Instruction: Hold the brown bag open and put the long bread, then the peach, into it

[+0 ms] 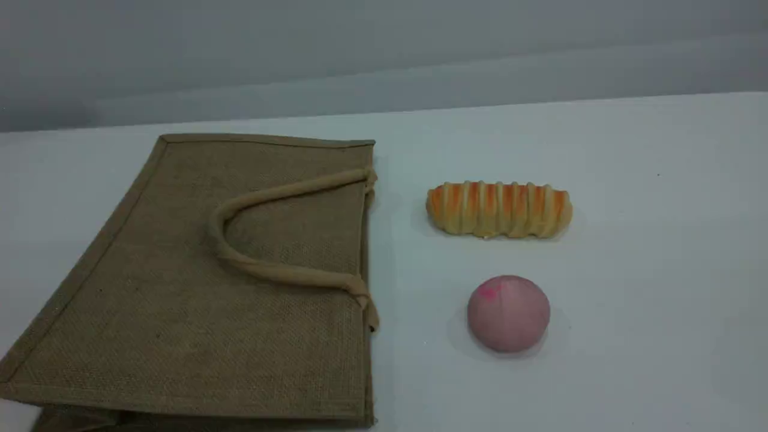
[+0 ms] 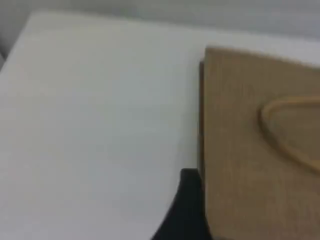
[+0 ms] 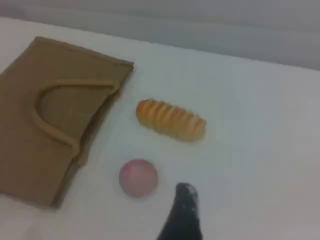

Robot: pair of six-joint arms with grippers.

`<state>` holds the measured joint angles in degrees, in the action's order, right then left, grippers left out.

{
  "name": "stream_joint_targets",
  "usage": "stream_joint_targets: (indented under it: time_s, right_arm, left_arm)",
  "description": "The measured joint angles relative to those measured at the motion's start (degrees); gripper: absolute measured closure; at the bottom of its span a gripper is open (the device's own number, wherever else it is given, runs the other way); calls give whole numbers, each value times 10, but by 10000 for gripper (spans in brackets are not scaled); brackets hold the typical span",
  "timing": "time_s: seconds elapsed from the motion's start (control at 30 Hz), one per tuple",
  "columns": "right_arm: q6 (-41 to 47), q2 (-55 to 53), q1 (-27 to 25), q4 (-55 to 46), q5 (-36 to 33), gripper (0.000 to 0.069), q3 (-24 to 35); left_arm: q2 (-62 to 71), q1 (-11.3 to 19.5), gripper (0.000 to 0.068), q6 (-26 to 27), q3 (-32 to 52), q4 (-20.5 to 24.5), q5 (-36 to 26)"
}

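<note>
The brown bag point(image 1: 198, 288), coarse jute with a rope loop handle point(image 1: 264, 270), lay flat at the table's point(image 1: 660, 240) nine o'clock side. The ridged long bread point(image 1: 499, 209) sat at three o'clock of it, the round peach point(image 1: 509, 312) nearer. Only the wrist views showed the left gripper point(image 2: 187, 210) and right gripper point(image 3: 184, 212), both closed, holding nothing.

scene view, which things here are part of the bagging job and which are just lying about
Part of the job:
- brown bag, lying flat and closed
- long bread, on the table
- peach, on the table nearer the camera than the bread

Just lying about:
- nothing else; only the bare white table
</note>
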<state>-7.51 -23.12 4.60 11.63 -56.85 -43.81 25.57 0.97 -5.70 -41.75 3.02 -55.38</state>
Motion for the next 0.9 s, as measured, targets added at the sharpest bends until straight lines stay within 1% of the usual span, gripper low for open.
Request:
stream_joint_targets:
  time_s: [0.2,0.4,0.6,0.7,0.8,0.9]
  right_arm:
    - [0,-139,0,0,1,120,-99]
    - [0,-253,0,0,0,120,-165]
    - [-1,-335,0,0,14,120,-187]
    - [-1,-369,0,0,25,120,-190]
    - [-1,-399,0,0,37,120,-190]
    - [-1,-425,0,0,50,120,-190]
  left_arm:
    - [173,0,97,0,-68,-2,3]
    - [331,0,97,-8,-121,-3,8]
    - [442,0,97,-11,-143,-4,38]
    - [474,-1,97,-24,-146,-4,64]
    - [504,-1,97,-24,-147,-4,88]
    - [536,-1,97,-24,-156,-11,96]
